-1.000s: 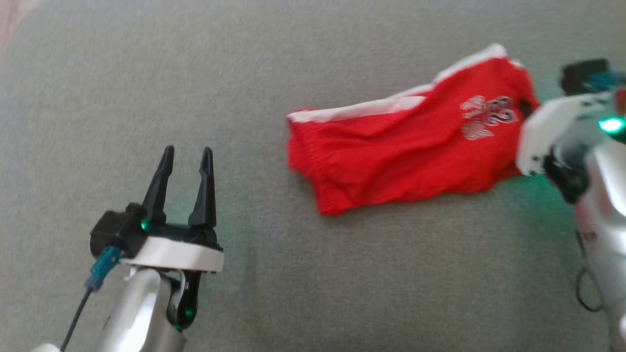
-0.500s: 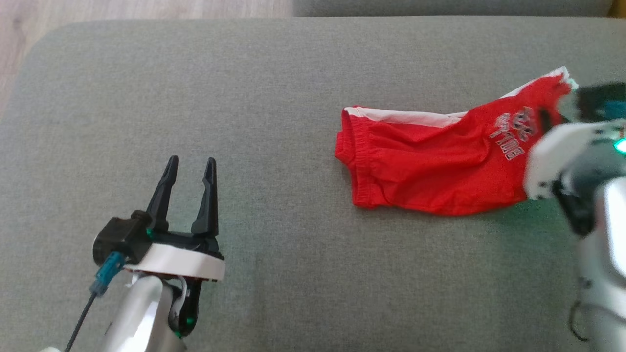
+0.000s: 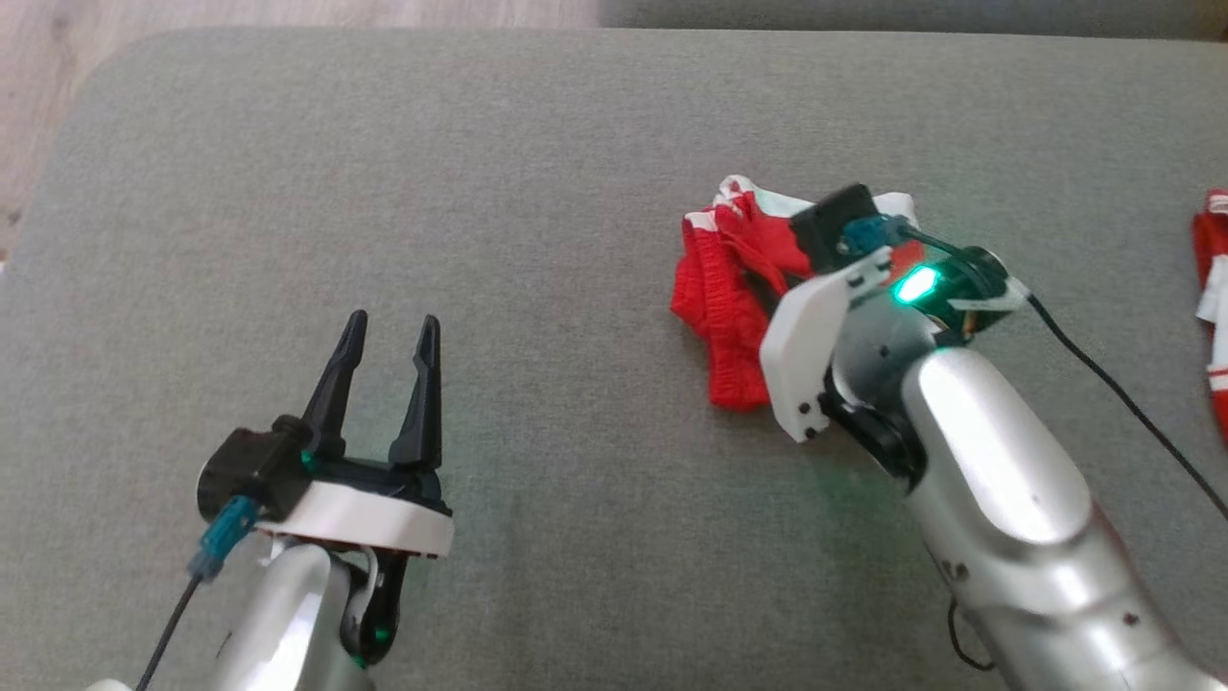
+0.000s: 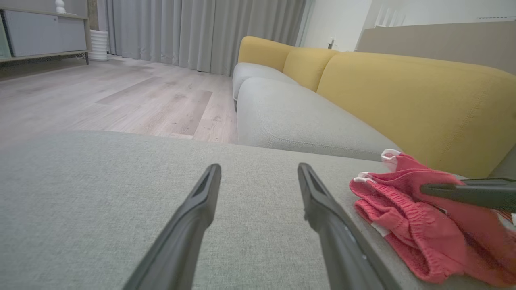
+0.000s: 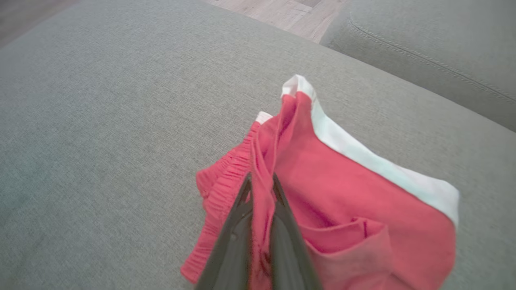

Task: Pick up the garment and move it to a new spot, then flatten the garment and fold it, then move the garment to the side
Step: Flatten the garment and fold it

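The garment [image 3: 721, 299] is a pair of red shorts with a white side stripe, bunched into a heap right of centre on the grey cushion [image 3: 537, 134]. My right gripper [image 5: 261, 183] is shut on a fold of the red cloth, and its wrist [image 3: 863, 288] covers the heap's right part. The elastic waistband [image 5: 219, 189] hangs to the left of the fingers. My left gripper [image 3: 389, 326] stands open and empty at the lower left, well apart from the garment [image 4: 403, 213], which lies to its right in the left wrist view.
Another red and white cloth [image 3: 1211, 288] lies at the right edge. Wood floor [image 3: 58, 96] runs past the cushion's far-left corner. A second grey seat [image 5: 423, 40] and yellow backrests [image 4: 403, 96] stand beyond. A black cable [image 3: 1103, 374] trails from the right wrist.
The camera has shifted. My right gripper has carried the garment's right end leftward over the rest, so the shorts that lay stretched out are now bunched. The left gripper has stayed put.
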Robot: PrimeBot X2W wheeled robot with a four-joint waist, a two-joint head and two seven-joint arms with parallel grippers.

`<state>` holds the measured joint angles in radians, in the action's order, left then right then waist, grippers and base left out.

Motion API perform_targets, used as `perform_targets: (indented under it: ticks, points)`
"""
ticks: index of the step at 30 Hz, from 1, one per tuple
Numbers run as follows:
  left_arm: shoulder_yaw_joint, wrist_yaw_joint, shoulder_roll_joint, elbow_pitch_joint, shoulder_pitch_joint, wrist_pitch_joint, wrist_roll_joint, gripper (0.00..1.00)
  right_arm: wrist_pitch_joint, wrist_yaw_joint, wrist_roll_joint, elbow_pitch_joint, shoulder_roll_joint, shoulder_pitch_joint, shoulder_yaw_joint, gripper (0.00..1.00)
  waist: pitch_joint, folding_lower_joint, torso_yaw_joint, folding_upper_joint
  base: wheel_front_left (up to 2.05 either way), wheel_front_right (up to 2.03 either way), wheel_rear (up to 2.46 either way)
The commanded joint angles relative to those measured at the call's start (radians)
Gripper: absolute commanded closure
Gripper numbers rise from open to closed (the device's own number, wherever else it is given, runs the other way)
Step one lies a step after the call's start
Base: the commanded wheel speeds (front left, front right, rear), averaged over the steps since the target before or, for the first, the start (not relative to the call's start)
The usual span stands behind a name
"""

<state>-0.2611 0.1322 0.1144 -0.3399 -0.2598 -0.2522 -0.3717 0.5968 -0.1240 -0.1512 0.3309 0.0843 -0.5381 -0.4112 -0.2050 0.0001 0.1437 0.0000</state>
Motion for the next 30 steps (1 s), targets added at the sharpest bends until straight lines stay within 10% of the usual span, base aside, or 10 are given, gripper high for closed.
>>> perform_targets:
  ticks: [1, 3, 4, 5, 13, 28, 30]
  points:
    - [0.023, -0.002, 0.016, 0.027, -0.031, -0.010, -0.011, 0.00, -0.028, -0.007, -0.024, 0.002, -0.027, -0.061, -0.035, 1.00, -0.002, -0.0001, 0.012, 0.0000, 0.00, 0.00, 0.00]
    - [0.022, -0.002, 0.016, 0.026, -0.032, -0.010, -0.013, 0.00, -0.042, -0.007, -0.041, 0.021, -0.030, -0.071, -0.046, 1.00, -0.002, -0.0001, 0.014, 0.0000, 0.00, 0.00, 0.00]
    - [0.022, -0.002, 0.017, 0.025, -0.032, -0.010, -0.014, 0.00, -0.057, -0.007, -0.059, 0.036, -0.031, -0.081, -0.057, 0.67, -0.002, -0.0001, 0.016, 0.0000, 0.00, 0.00, 0.00]
    - [0.022, -0.002, 0.017, 0.024, -0.032, -0.010, -0.016, 0.00, -0.069, -0.007, -0.078, 0.050, -0.033, -0.088, -0.065, 0.00, -0.001, -0.0001, 0.018, 0.0000, 0.00, 0.00, 0.00]
    - [0.035, -0.002, 0.020, 0.016, -0.016, -0.010, -0.017, 0.00, -0.193, -0.007, -0.369, 0.006, -0.034, -0.113, -0.089, 0.00, 0.025, -0.0001, 0.004, 0.0000, 0.00, 0.00, 0.00]
    - [0.051, -0.002, 0.044, 0.009, -0.010, -0.010, 0.013, 0.00, -0.295, -0.007, -0.034, 0.072, 0.135, 0.045, 0.167, 0.00, 0.033, -0.0001, -0.043, 0.0000, 0.00, 0.00, 0.00]
    - [0.053, -0.003, 0.051, 0.005, -0.014, -0.010, 0.023, 0.00, -0.306, -0.007, -0.005, 0.098, 0.131, 0.055, 0.151, 1.00, 0.029, -0.0001, -0.045, 0.0000, 0.00, 0.00, 0.00]
